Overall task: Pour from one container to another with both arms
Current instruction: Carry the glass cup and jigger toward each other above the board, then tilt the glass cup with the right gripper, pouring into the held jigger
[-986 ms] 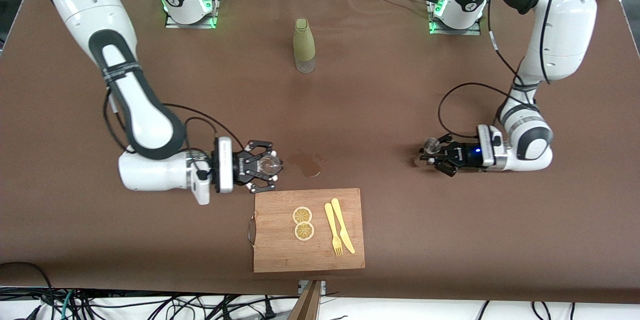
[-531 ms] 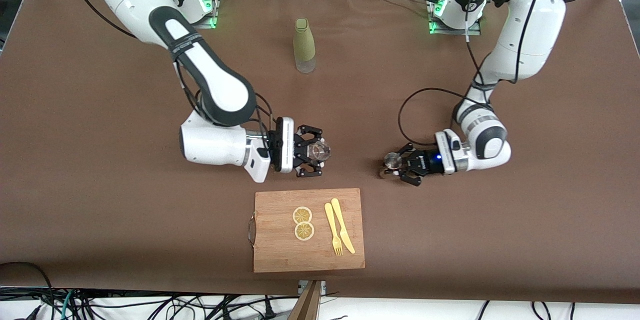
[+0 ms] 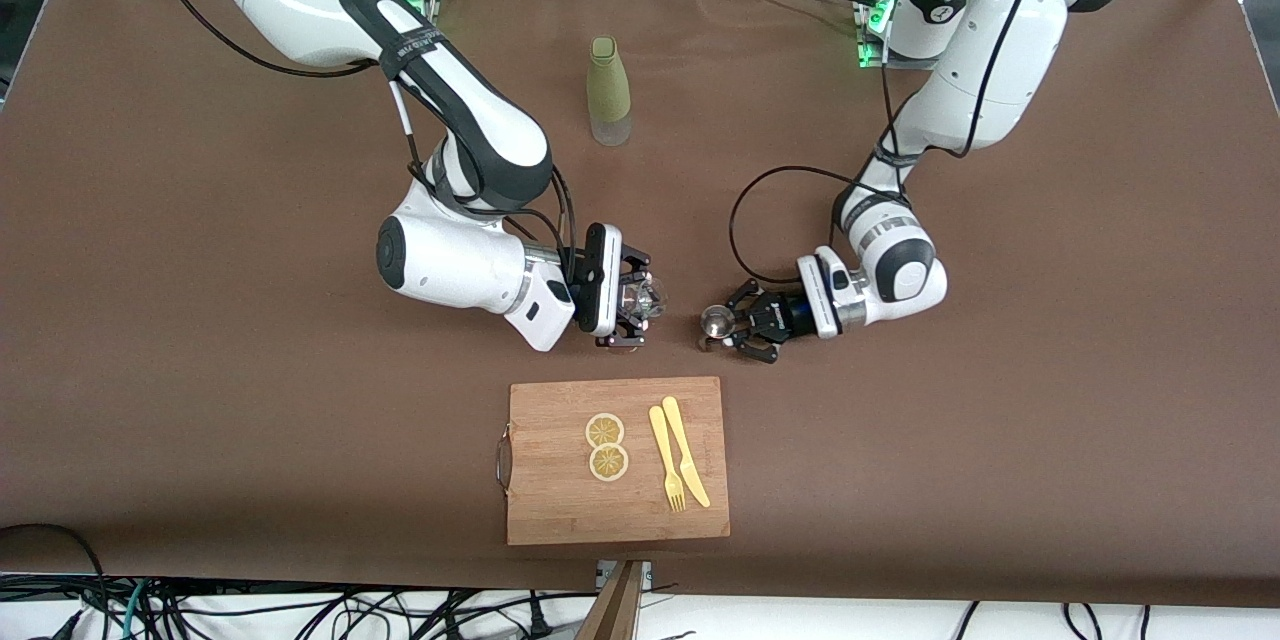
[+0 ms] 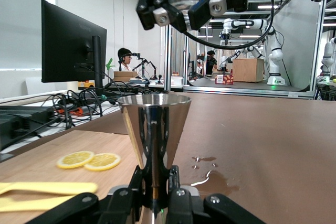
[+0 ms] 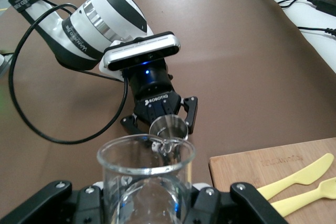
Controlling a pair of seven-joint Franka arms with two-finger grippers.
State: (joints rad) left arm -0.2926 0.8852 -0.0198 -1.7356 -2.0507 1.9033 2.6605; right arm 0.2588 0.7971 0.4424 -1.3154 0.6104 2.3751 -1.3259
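Right gripper (image 3: 637,303) clamped on the glass cup (image 3: 640,298), held over the table (image 3: 200,320) just past the cutting board (image 3: 560,510). Left gripper (image 3: 728,325) pinches the jigger (image 3: 714,322) by its waist — upright, facing the cup, just apart.

lemon slices (image 3: 607,447) on board (image 3: 560,510), bottle (image 3: 608,92) farther, perhaps central

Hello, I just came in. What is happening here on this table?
Two robot arms are getting ready to pour. The right claw is shut on a small clear glass cup, and the left claw is shut on a silver jigger. Both are held close together above the brown table, just past a cutting board with lemon slices. No liquid shows falling.
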